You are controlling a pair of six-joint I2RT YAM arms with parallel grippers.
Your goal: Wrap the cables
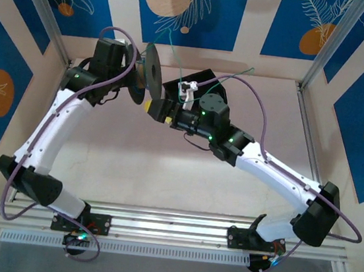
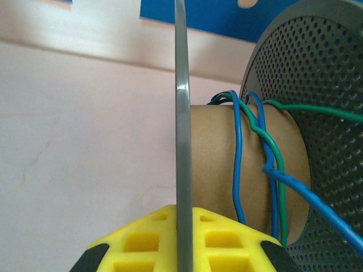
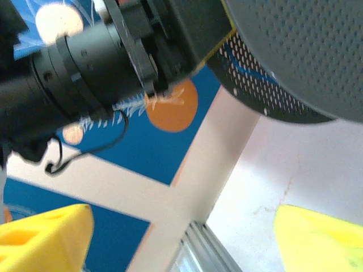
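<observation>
The cables are thin blue and green wires looped around the cardboard core of a spool. My left gripper is shut on the spool's thin grey flange, one yellow finger on each side. The other flange is perforated; a blue and a green strand run off past it to the right. In the top view the spool is held up at the back, and a loose green cable trails right. My right gripper is open, with nothing between its yellow fingers, just below the perforated flange.
The left arm's black wrist is close above my right gripper. An aluminium frame post stands at the table's corner. Patterned blue wall panels close off the back and sides. Bare table lies in front of the arms.
</observation>
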